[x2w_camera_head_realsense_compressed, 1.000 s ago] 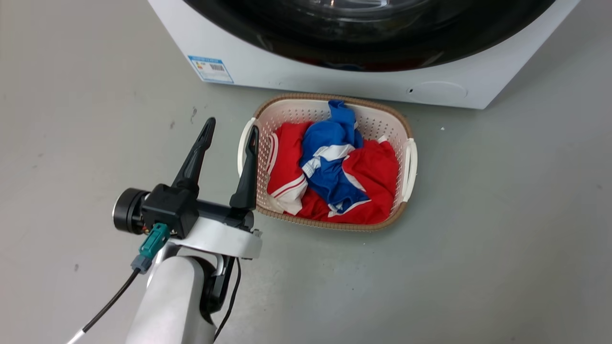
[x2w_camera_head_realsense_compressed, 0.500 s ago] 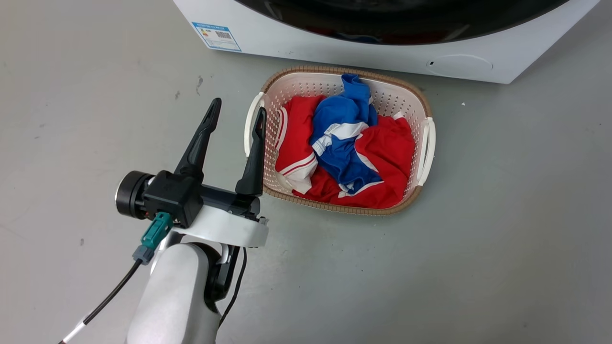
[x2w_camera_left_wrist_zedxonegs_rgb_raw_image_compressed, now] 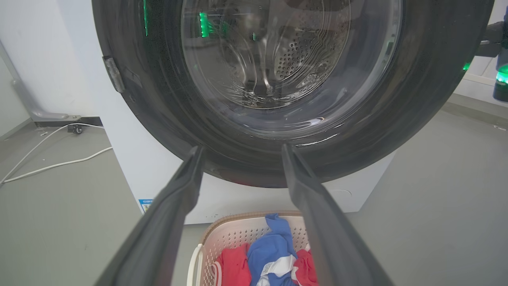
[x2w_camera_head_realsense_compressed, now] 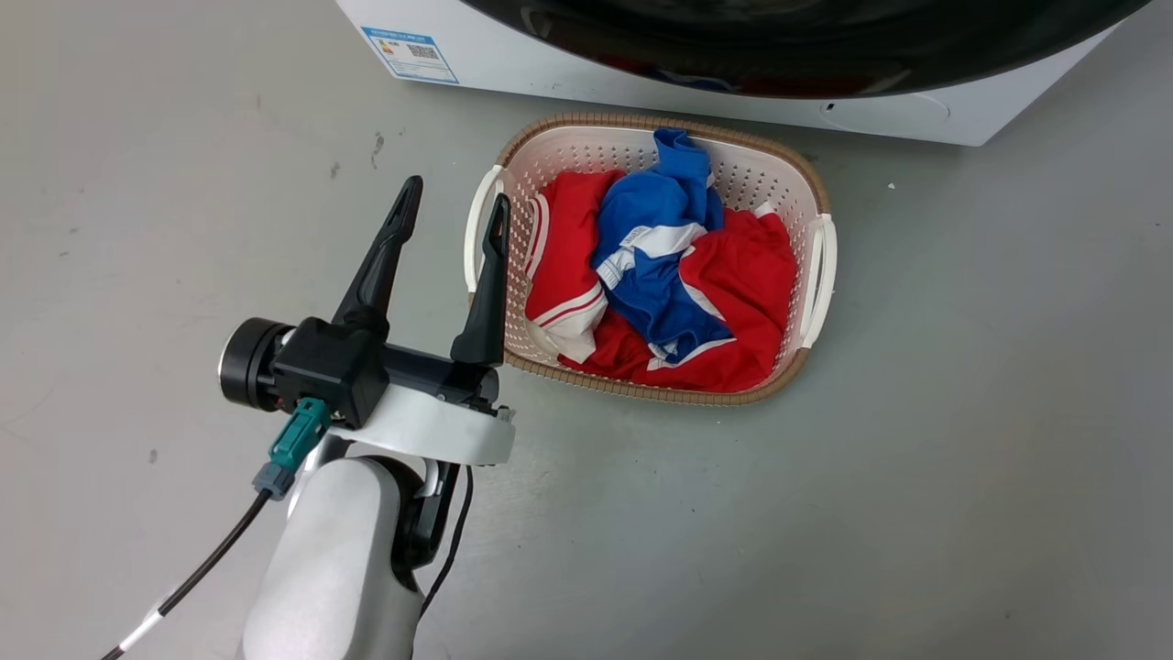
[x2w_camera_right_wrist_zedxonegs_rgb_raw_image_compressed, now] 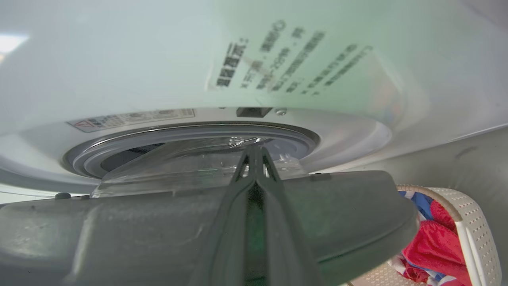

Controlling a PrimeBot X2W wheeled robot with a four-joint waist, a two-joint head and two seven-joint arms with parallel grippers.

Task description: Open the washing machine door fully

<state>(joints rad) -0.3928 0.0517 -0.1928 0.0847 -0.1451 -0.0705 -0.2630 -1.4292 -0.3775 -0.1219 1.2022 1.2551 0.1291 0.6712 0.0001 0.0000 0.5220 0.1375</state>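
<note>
Forearm (x2w_camera_head_realsense_compressed: 339, 568): pale, rising from the bottom edge of the head view at lower left, a black cable (x2w_camera_head_realsense_compressed: 211, 577) hanging from a teal plug (x2w_camera_head_realsense_compressed: 298, 440) at its wrist
Left gripper (x2w_camera_head_realsense_compressed: 454, 194): fingers spread wide and empty, pointing up the head view
Floor (x2w_camera_head_realsense_compressed: 962, 458): grey and scuffed
Basket (x2w_camera_head_realsense_compressed: 818, 197): pale perforated plastic with a brown woven rim and white side handles, standing on the floor just right of the left gripper's fingers
Clothes (x2w_camera_head_realsense_compressed: 660, 275): crumpled red and blue garments with white trim, heaped inside the basket
Washing machine (x2w_camera_head_realsense_compressed: 550, 78): white box just behind the basket, a blue-edged sticker (x2w_camera_head_realsense_compressed: 410, 53) at its lower left corner
Washing machine door (x2w_camera_left_wrist_zedxonegs_rgb_raw_image_compressed: 416, 99): glossy black disc with a clear bulging glass centre, nearly as wide as the machine; in the right wrist view its rim stands off the white front with a gap between, so it is ajar and not swung wide
Right gripper (x2w_camera_right_wrist_zedxonegs_rgb_raw_image_compressed: 254, 150): fingers clenched together with nothing seen between them, lying across the door's dark outer rim, tips toward the glass bulge; whether they touch the rim I cannot tell
Drum opening (x2w_camera_right_wrist_zedxonegs_rgb_raw_image_compressed: 131, 151): grey rubber ring in the white front, behind the glass bulge
</note>
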